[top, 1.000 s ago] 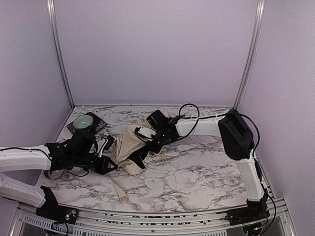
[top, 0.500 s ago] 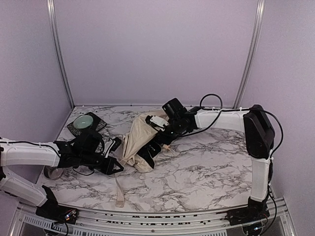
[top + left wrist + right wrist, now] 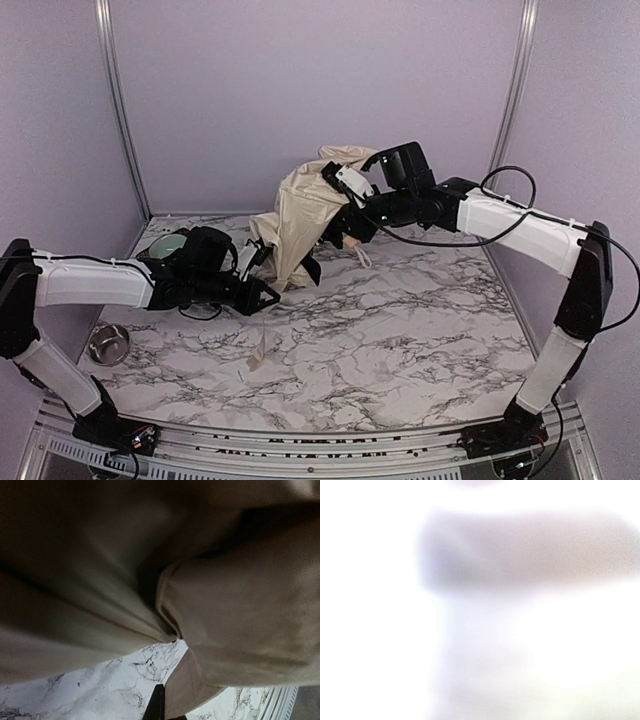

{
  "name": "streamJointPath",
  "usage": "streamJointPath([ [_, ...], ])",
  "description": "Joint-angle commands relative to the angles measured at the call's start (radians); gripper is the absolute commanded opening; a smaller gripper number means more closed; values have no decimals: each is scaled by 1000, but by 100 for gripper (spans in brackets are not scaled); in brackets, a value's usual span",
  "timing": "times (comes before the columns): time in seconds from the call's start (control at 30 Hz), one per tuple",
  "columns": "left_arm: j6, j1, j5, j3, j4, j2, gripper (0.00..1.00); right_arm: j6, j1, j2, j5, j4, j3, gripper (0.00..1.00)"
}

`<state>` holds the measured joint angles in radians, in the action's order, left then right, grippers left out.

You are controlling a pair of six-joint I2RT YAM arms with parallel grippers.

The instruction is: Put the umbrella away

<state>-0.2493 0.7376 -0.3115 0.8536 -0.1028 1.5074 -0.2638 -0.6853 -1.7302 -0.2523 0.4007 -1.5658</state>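
Observation:
The umbrella (image 3: 300, 215) is a bundle of cream-beige fabric hanging in the air over the back middle of the table. My right gripper (image 3: 343, 222) is raised and shut on its upper part, with fabric draped over it. My left gripper (image 3: 266, 296) sits low at the umbrella's bottom end, shut on a fabric flap (image 3: 192, 690). A thin strap (image 3: 257, 342) dangles from there to the table. In the left wrist view the fabric (image 3: 150, 570) fills most of the frame and one black fingertip (image 3: 159, 704) shows. The right wrist view is washed out white. The shaft is hidden, but the knob shows below my right gripper.
A pale green bowl (image 3: 170, 244) sits on a black mat at the back left. A small steel bowl (image 3: 107, 343) stands at the left edge. The marble table (image 3: 400, 330) is walled on three sides.
My right gripper has risen up and to the right, lifting the umbrella off the table. My left gripper has followed its lower end to the right and away from me.

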Motion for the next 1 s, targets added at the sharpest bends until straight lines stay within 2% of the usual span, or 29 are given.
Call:
streamJointPath([
  [0.0,124,-30,75,48,-87,68,0,-66,10,117,-89,-44,-33,0],
  [0.13,231,-52,97,109,-164,157,0,-122,7,182,-177,-17,-2,0],
  [0.3,395,-86,113,178,-278,273,0,-200,-18,296,-214,-73,148,0],
  [0.6,558,-140,-54,207,-511,390,1,-421,-229,439,-22,-114,444,0],
  [0.77,657,-140,-165,220,-557,424,3,-482,-344,476,141,-188,575,0],
  [0.97,843,-138,-184,189,-588,422,3,-518,-446,473,285,-256,716,0],
])
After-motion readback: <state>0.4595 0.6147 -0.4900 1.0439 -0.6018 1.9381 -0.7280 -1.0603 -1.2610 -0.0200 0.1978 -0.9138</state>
